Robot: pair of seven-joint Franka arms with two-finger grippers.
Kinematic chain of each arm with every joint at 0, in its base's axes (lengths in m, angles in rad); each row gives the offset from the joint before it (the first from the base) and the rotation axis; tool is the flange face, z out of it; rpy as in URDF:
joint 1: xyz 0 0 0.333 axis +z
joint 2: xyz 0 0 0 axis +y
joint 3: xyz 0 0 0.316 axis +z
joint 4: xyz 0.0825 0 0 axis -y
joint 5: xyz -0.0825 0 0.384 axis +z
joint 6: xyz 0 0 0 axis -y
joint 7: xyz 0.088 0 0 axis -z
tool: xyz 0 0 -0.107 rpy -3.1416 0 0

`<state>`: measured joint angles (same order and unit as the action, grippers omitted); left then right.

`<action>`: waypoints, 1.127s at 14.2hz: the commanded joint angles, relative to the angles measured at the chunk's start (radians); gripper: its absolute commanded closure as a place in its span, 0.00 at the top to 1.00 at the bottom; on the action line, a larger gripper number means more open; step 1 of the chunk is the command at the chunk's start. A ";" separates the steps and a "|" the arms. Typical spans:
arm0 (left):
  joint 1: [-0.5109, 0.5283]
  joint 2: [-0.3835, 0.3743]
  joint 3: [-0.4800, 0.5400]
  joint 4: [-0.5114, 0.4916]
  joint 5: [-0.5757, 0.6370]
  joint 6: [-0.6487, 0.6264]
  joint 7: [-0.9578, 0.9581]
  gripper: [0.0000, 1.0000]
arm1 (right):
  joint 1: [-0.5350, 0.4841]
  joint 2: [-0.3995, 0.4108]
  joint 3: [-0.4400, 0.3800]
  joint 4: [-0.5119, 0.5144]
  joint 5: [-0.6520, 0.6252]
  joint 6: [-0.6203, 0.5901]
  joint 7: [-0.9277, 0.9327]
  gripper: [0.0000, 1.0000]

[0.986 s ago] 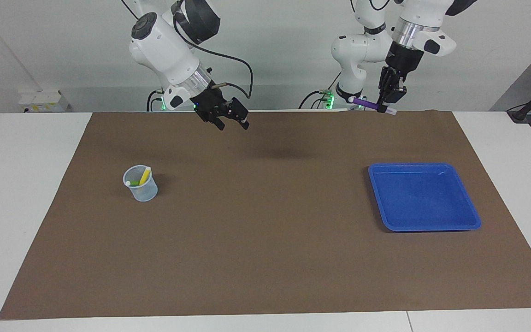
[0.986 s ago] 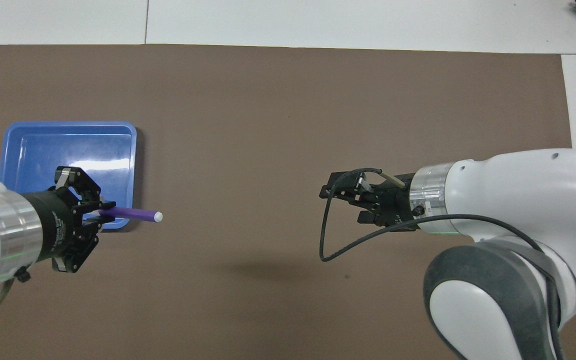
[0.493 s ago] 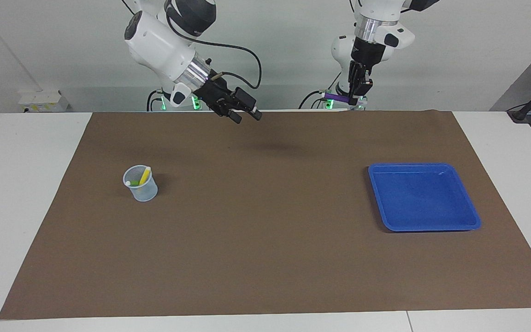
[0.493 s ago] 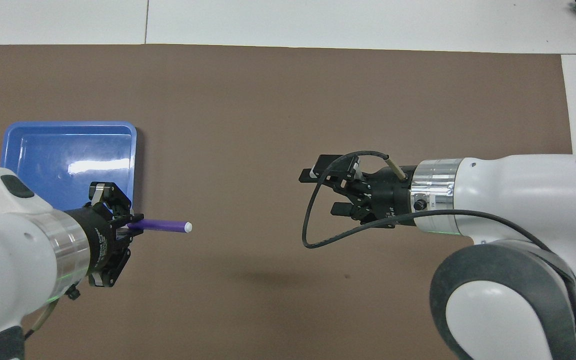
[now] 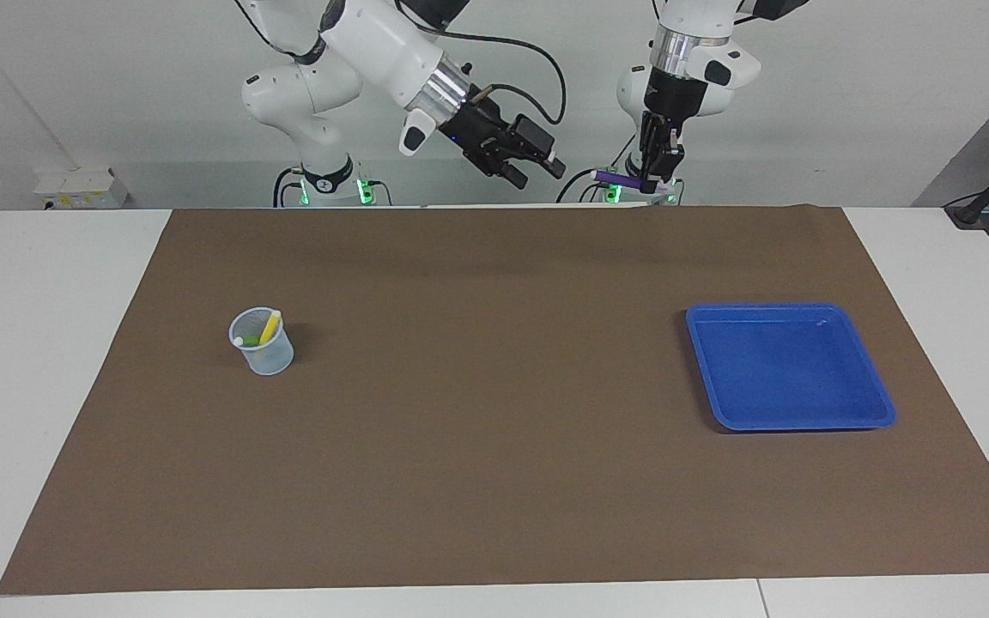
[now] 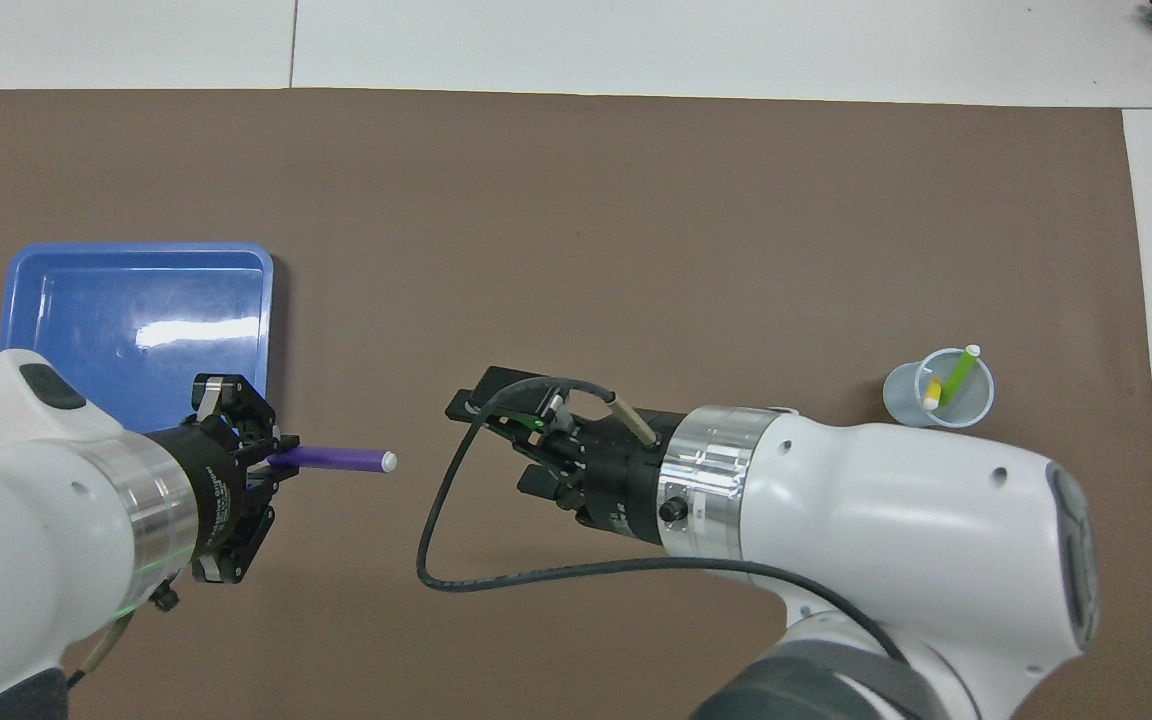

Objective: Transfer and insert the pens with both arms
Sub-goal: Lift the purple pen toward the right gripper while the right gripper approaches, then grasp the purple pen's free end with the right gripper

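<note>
Two pens [image 5: 264,331] half-hidden in cup [image 5: 263,345], purple pen [image 5: 620,179] airborne.

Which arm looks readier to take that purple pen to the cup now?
Probably the right gripper: it is open beside the purple pen that the left gripper holds, and the cup stands toward its end.
</note>
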<state>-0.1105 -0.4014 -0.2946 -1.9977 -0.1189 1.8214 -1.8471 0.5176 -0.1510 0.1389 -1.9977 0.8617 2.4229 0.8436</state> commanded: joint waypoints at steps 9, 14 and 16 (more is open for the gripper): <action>-0.014 -0.030 0.009 -0.032 -0.004 0.021 -0.026 0.00 | 0.150 0.033 -0.001 -0.016 0.030 0.245 0.100 1.00; -0.015 -0.031 0.009 -0.032 -0.005 0.021 -0.026 0.00 | 0.188 0.062 -0.001 -0.013 0.030 0.318 0.097 0.81; -0.014 -0.031 0.009 -0.032 -0.007 0.021 -0.026 0.00 | 0.191 0.067 -0.001 -0.012 0.030 0.338 0.097 0.65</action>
<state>-0.1108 -0.4043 -0.2945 -1.9981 -0.1206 1.8228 -1.8569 0.7025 -0.0884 0.1385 -2.0107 0.8629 2.7306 0.9411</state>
